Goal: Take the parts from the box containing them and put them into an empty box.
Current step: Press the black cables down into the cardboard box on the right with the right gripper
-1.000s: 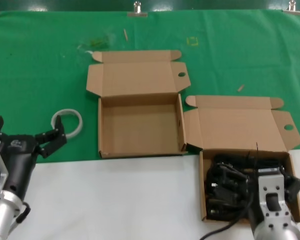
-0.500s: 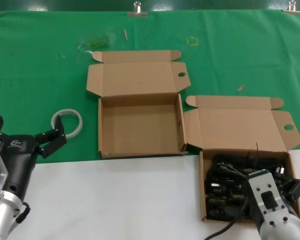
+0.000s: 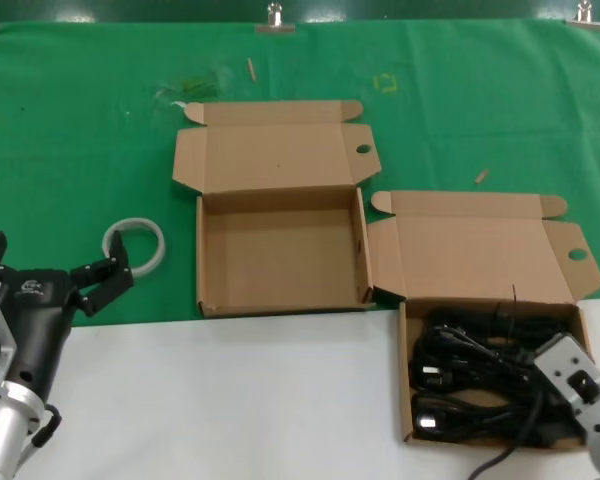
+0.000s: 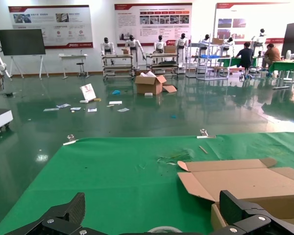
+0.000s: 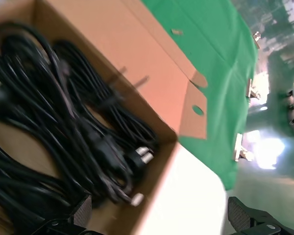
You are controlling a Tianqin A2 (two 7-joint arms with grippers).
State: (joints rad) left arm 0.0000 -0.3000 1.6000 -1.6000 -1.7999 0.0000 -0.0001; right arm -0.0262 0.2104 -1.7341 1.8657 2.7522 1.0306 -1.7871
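The black coiled power cords (image 3: 480, 378) fill the brown box (image 3: 404, 372) at the right front, and a thin dark tie end sticks up from them in front of its open lid. They also show in the right wrist view (image 5: 63, 122). The empty box (image 3: 280, 262) stands open in the middle, with a plain lid fold. My right gripper (image 5: 161, 220) is open and holds nothing. It hangs over that box's right wall, one finger above the cords, the other over the white table. My right arm (image 3: 578, 385) shows at the bottom right. My left gripper (image 3: 58, 257) is open and empty at the left front.
A whitish tape ring (image 3: 135, 245) lies on the green cloth (image 3: 80, 150) just beyond my left gripper and left of the empty box. It also shows in the left wrist view (image 4: 165, 229). White table surface (image 3: 230, 400) runs along the front.
My right arm has moved right and back toward the bottom right corner, uncovering the cords in the box. The cords stay in the box. The left arm has not moved.
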